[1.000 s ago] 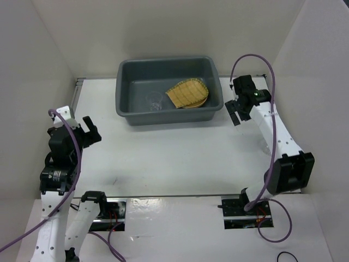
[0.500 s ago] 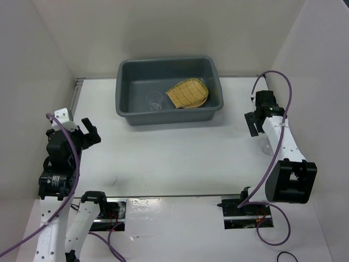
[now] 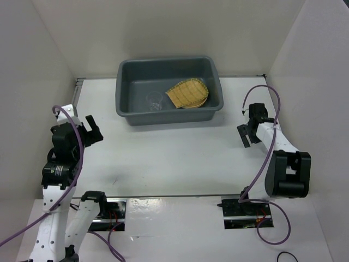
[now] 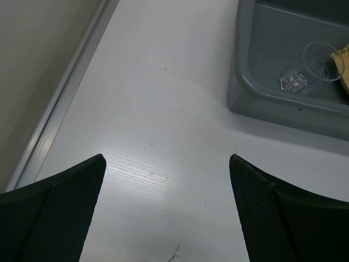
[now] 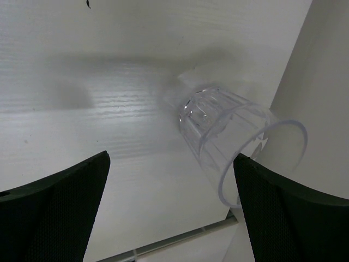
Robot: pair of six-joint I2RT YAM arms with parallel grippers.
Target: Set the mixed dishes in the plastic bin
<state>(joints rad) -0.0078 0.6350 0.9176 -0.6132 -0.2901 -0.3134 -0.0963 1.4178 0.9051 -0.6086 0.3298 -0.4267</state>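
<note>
clear cup [image 5: 234, 136] stands upright against the right wall [image 5: 322, 82], well apart from the bin [image 3: 163, 117]. right gripper [image 5: 170, 158] hangs above it, jaws spread, empty; best to centre on the ribbed body, then pinch gently. left gripper [image 4: 166, 158] spread too, empty.
</note>
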